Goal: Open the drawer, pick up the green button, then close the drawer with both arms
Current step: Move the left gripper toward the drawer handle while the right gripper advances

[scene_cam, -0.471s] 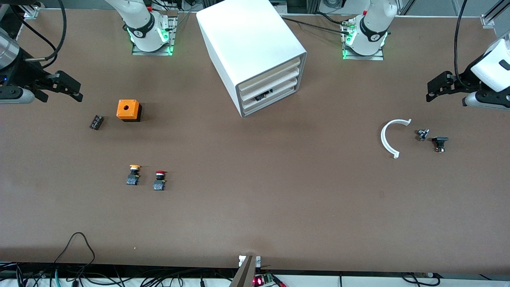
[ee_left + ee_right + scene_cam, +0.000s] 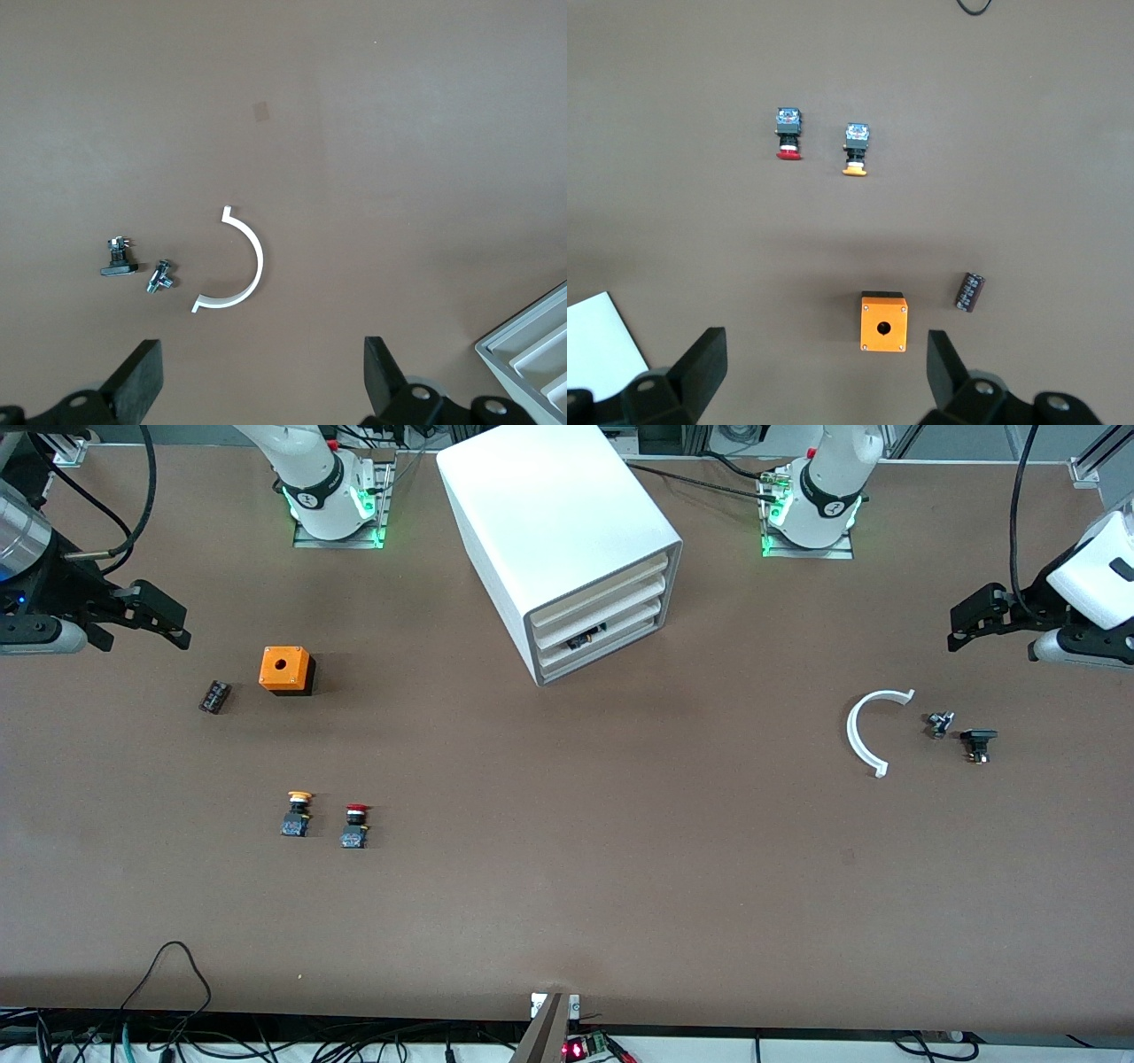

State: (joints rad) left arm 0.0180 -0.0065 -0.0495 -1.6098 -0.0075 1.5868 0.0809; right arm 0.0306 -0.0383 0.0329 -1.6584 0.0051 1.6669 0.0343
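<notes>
On the tabletop (image 2: 567,886), nearest the camera, a yellow-capped button (image 2: 297,813) and a red-capped button (image 2: 354,826) are seen side by side. Farther off lie a white arc (image 2: 864,731), two small metal parts (image 2: 961,735), an orange box (image 2: 286,670) and a small dark block (image 2: 213,696). Farther still, the cabinet (image 2: 567,540) is seen with every drawer (image 2: 589,636) shut; a green button cannot be made out. The right tool (image 2: 168,622) is held wide open and empty above the right arm's end; the left tool (image 2: 970,615) is held likewise above the left arm's end.
</notes>
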